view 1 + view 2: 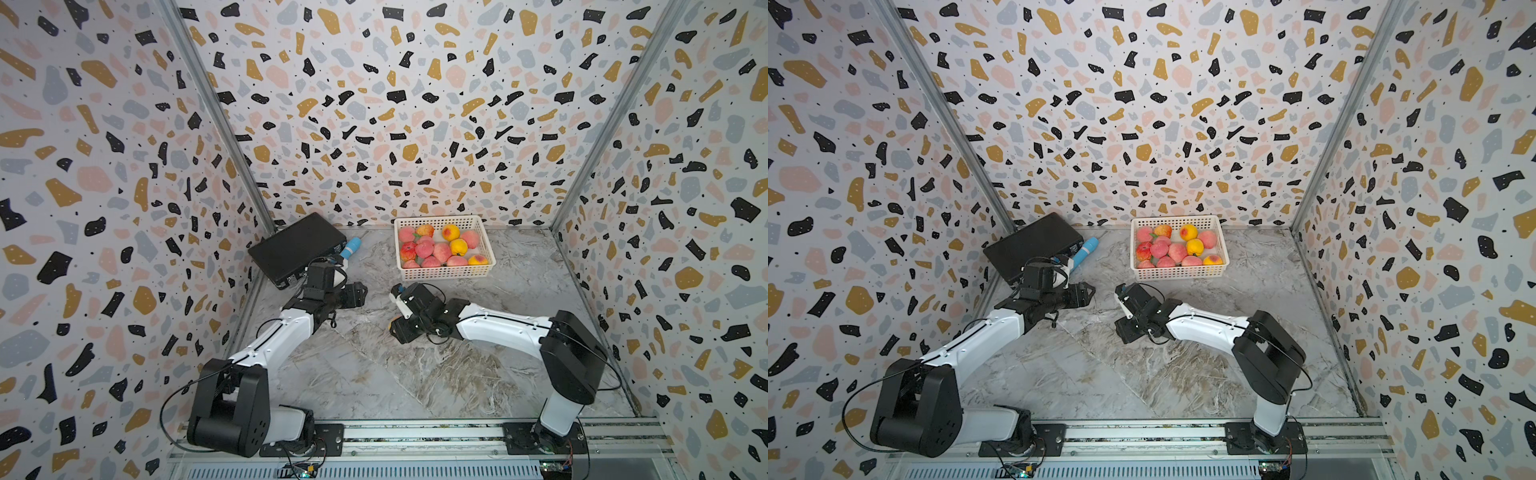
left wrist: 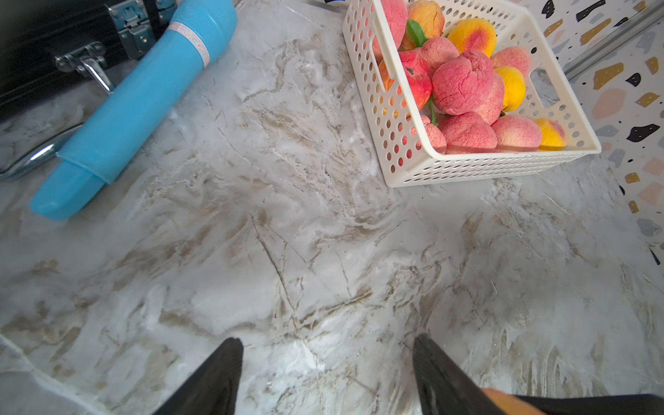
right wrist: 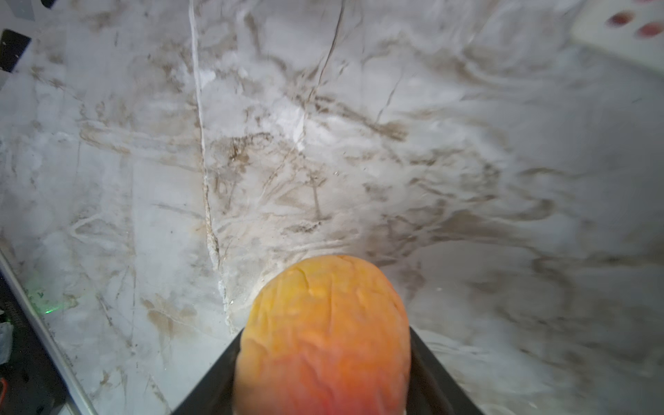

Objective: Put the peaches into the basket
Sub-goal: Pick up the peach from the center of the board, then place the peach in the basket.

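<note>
**Desk:** Peaches, tally?

**Operator:** I'm counting thirteen peaches (image 2: 463,82) lying in the one white basket (image 2: 467,169) at the back of the table (image 1: 374,374). Several are overlapping, so the count is approximate. One further yellow-orange peach (image 3: 323,316) is sitting in the right gripper (image 3: 323,345), the jaws pressing on both its sides. It is in front of the basket and apart from it.

**Desk:** Other arm?

**Operator:** The left gripper (image 2: 323,359) is hanging over bare table, jaws standing partway apart and gripping nothing.

**Desk:** Sundries?

**Operator:** One black case (image 1: 297,247) and one blue cylinder (image 1: 351,248) lying just beside it, both on the left arm's side.
</note>
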`<state>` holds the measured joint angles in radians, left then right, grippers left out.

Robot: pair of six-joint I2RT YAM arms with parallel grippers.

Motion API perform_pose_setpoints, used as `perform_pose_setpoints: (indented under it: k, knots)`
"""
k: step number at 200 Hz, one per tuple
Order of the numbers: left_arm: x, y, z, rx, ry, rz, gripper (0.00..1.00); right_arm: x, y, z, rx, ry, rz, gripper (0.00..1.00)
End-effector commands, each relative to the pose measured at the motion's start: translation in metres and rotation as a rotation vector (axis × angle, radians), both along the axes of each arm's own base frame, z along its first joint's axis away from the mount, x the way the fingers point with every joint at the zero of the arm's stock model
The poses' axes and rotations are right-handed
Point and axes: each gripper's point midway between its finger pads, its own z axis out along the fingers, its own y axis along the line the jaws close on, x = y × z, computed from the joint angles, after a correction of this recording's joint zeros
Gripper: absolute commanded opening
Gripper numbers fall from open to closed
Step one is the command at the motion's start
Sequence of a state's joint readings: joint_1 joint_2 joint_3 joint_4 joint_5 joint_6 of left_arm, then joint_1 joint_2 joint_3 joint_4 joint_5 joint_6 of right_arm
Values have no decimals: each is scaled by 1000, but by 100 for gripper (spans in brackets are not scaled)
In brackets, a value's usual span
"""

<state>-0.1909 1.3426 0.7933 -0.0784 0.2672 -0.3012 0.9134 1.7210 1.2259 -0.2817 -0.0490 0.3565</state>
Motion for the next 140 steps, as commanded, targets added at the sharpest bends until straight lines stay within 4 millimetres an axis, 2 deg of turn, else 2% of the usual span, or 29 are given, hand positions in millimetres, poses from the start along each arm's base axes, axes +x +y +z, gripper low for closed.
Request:
perform_pose_setpoints:
  k: [1,42,57,100,140]
  knots:
    - [-1,-6,11,-63,-41,-18,75,45,-33,55,-25,-149,-59,60]
    - [-9,-18,11,-113,-34,-59,75,137,-92,98,-44,-289,-168,61]
    - [-13,-20,9,-115,-22,-66,75,170,-107,103,-81,-318,-175,61]
    - [-21,-19,5,-102,-1,-75,75,255,-122,102,-95,-385,-164,61]
    - [-20,-21,0,-101,16,-80,75,316,-120,94,-42,-461,-159,61]
